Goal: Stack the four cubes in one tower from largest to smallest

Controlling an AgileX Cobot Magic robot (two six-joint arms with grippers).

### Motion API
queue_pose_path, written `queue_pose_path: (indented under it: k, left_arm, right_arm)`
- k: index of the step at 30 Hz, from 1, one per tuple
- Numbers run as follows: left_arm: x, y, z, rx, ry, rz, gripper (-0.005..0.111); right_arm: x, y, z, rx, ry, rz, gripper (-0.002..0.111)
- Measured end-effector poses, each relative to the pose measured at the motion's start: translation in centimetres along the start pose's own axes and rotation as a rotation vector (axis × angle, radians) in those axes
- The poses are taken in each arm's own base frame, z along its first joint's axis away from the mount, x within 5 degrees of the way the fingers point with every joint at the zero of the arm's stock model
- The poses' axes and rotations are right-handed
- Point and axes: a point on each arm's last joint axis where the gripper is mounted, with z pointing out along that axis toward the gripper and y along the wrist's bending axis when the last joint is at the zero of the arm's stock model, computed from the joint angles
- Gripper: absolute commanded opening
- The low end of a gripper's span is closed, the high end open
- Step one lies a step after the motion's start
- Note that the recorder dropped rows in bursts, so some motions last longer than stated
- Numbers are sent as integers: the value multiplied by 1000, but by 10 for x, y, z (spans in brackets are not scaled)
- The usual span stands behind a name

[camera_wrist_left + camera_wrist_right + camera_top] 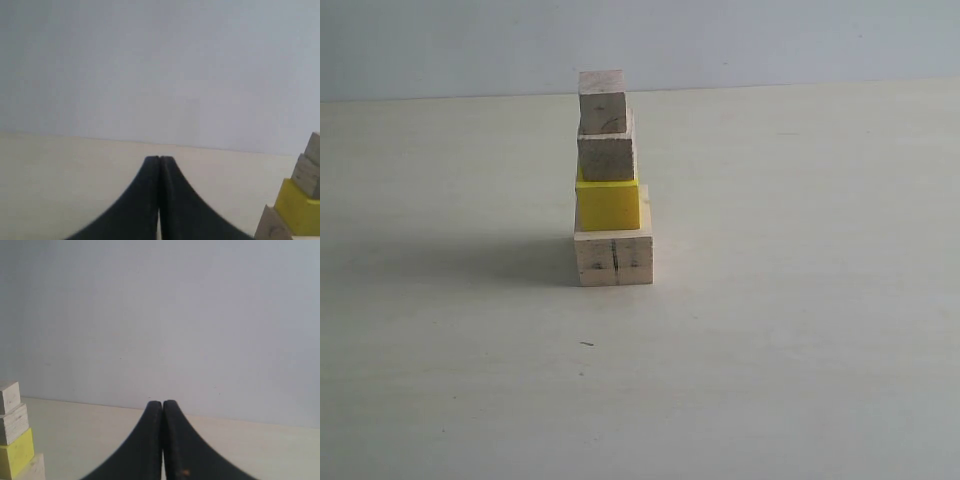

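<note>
The tower stands in the middle of the exterior view. The large wood cube (613,259), with a dark crack line on its face, is at the bottom. On it sits the yellow cube (608,205), then the medium wood cube (607,156), then the small wood cube (602,101). Neither arm appears in the exterior view. My left gripper (159,159) is shut and holds nothing; the tower's yellow cube (296,203) shows at the edge of its view. My right gripper (162,403) is shut and holds nothing as well, with the yellow cube (16,454) at its view's edge.
The pale table (800,300) spreads around the tower, with a small dark speck (586,344) in front of it. A plain grey-white wall (770,40) rises behind the table's far edge.
</note>
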Motion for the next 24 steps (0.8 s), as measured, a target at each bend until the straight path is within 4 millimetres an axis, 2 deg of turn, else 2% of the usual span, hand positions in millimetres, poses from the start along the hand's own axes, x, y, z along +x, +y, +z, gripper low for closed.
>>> queue_pose_path:
  k: [2,7,24]
  left_arm:
    - [15,2,1,-3,25,11,0]
    - [39,5,0,-5,47,24,0]
    - [59,11,-3,-61,232,77,0]
  right_arm:
    - [0,0,0,0,0,0,0]
    - [0,0,0,0,0,0,0]
    - [0,0,0,0,0,0,0]
